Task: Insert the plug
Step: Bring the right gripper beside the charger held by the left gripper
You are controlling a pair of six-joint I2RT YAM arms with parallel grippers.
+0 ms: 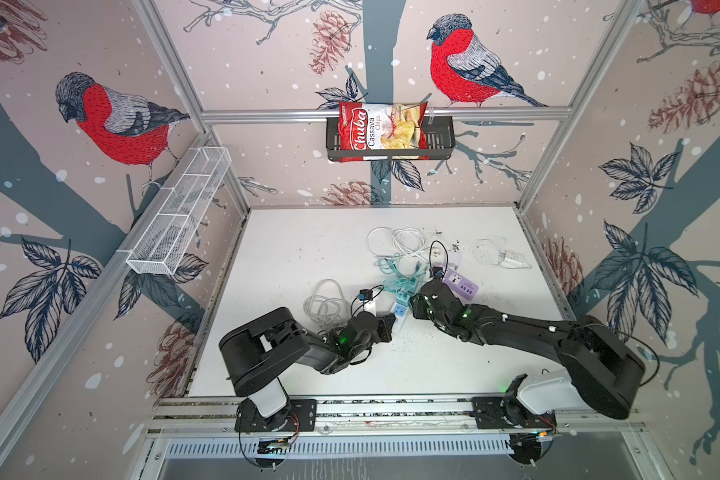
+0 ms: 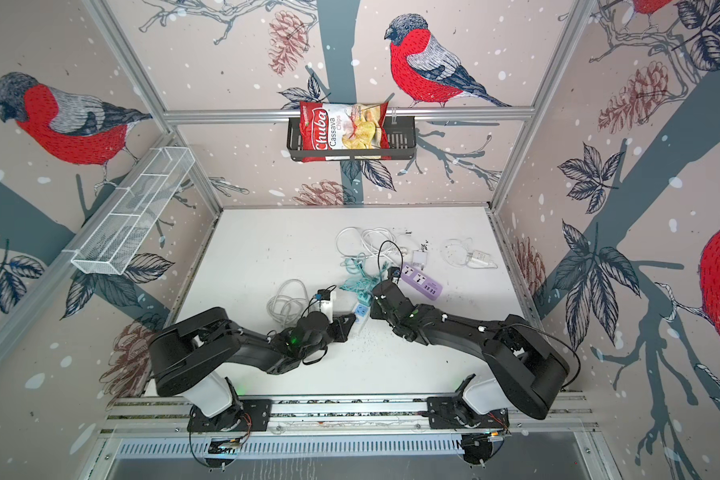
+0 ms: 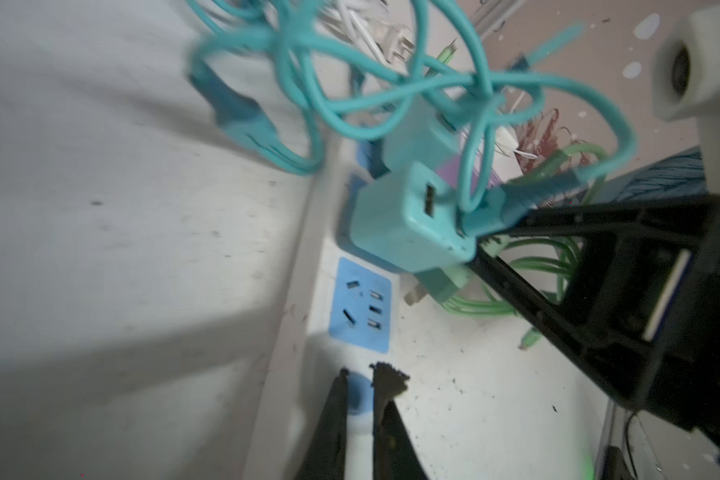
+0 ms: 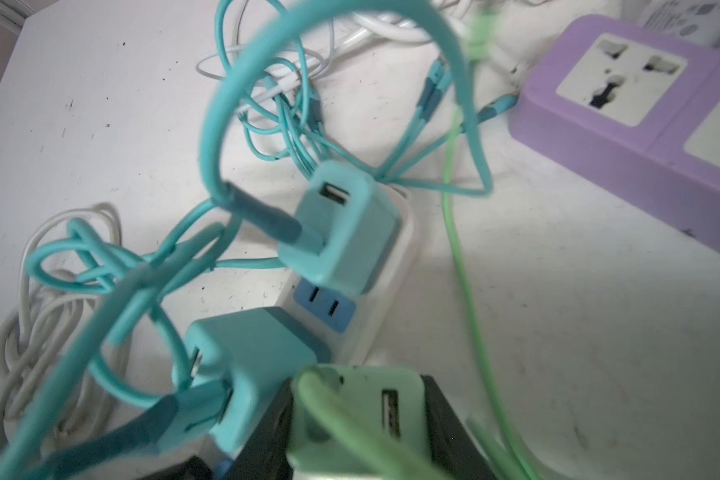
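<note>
While teal cables [image 1: 400, 282] tangled over the white power strip [image 1: 398, 316] in both top views, a purple strip [image 2: 422, 281] lay just beyond. Left wrist view: the left pincer [image 3: 360, 384] neared the white strip's end, a teal adapter [image 3: 404, 224] crowding one bare blue socket [image 3: 360, 309]. Right wrist view: the right pincer [image 4: 356, 395] gripped the green plug [image 4: 350, 419] against that adapter.

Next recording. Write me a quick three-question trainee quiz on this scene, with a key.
1. True or false: the right jaws hold a purple strip.
2. How many teal chargers sit on the white strip?
3. Where is the chips bag? A: on the table. B: in the black basket on the back wall. C: in the white mesh basket.

Key: 1 false, they hold a green charger. 2 two. 3 B.
</note>
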